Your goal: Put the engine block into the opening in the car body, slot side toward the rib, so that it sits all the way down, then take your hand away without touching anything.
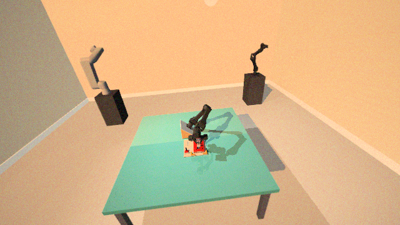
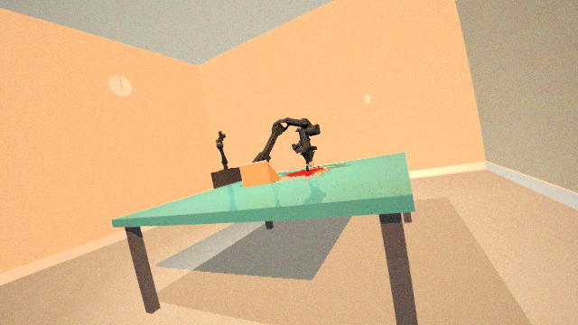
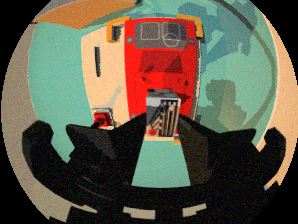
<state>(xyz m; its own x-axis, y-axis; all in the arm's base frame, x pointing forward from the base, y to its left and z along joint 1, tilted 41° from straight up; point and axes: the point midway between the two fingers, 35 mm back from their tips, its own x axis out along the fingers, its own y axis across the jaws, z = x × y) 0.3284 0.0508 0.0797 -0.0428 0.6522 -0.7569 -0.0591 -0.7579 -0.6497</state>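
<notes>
The engine block (image 3: 163, 116), a small grey box with dark slots and a red spot on top, is between the fingertips of my gripper (image 3: 163, 122) (image 2: 309, 164), which is shut on it. The block is over the near part of the red car body (image 3: 137, 80) (image 1: 195, 149) in the wrist view. The car body lies on a beige board (image 3: 90, 65). The block and fingers hide the opening and the rib beneath. Whether the block has entered the opening, and how deep, I cannot tell.
A small red part in a pale holder (image 3: 102, 119) is on the board's left in the wrist view. Yellow-orange corner brackets (image 3: 111, 31) edge the car body. An orange wedge-shaped block (image 2: 259, 175) (image 1: 185, 134) stands beside the board on the green table (image 1: 162, 178).
</notes>
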